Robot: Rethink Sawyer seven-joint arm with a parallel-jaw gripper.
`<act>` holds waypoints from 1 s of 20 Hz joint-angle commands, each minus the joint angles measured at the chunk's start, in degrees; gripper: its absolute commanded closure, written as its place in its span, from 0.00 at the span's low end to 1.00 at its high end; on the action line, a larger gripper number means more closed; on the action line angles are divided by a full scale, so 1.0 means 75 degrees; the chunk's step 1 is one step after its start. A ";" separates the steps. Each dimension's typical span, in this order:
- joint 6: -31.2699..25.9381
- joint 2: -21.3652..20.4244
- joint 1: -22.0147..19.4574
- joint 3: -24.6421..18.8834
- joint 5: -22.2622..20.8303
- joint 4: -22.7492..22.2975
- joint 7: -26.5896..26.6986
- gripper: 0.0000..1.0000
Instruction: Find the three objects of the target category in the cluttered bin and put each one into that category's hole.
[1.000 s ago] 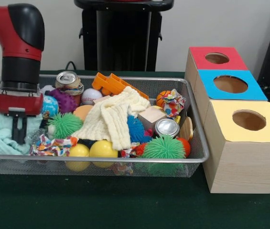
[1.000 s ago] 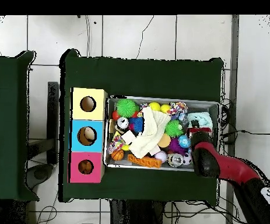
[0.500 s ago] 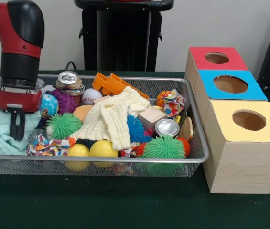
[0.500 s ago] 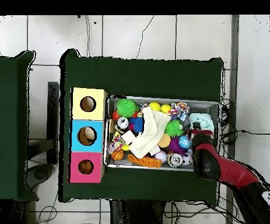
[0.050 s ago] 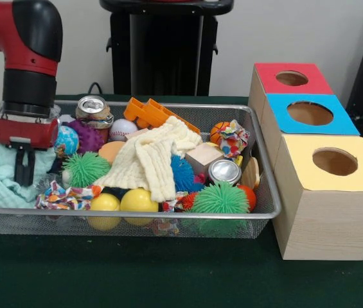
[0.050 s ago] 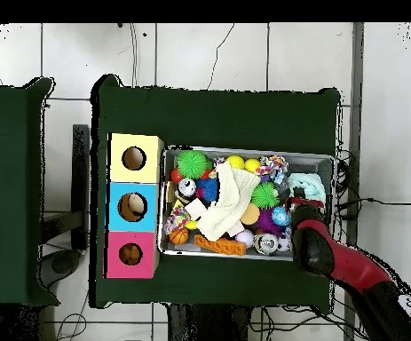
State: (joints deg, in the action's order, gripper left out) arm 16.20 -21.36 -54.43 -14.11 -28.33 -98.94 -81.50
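Green cloth covered the surface [image 5: 168, 282], with a wire mesh bin [image 5: 136, 221] around the middle and three wooden boxes just beside it: yellow-topped box [image 5: 330, 192] nearest, blue-topped box [image 5: 309, 115] behind it, red-topped box [image 5: 290, 78] farthest. Bin clutter near to far: yellow balls [image 5: 124, 203], green spiky ball [image 5: 220, 199], cream knitted cloth [image 5: 152, 157], silver can [image 5: 224, 171], soda can [image 5: 92, 108], orange block piece [image 5: 150, 113]. Target category couldn't be told from the frames. End effector [image 5: 24, 168] hung at the bin's end away from the boxes, fingers close together, seemingly pinching the mint cloth [image 5: 0, 179]; grip not certain. If so, best move was probably to lift straight up, clear the rim, and shake off any snagged toys. Mint cloth lay directly under and around the fingertips, touching them, well apart from the boxes' holes.
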 commanded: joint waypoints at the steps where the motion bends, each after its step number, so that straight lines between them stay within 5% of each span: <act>1: -0.1267 0.0912 0.0210 0.1297 0.0113 -0.1975 -0.1557 1.00; 20: -0.1502 0.0136 0.0390 0.1315 0.1438 -0.3212 -0.1705 1.00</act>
State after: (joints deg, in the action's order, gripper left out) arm 18.24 -25.66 -52.66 -9.58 -19.24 -110.27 -82.60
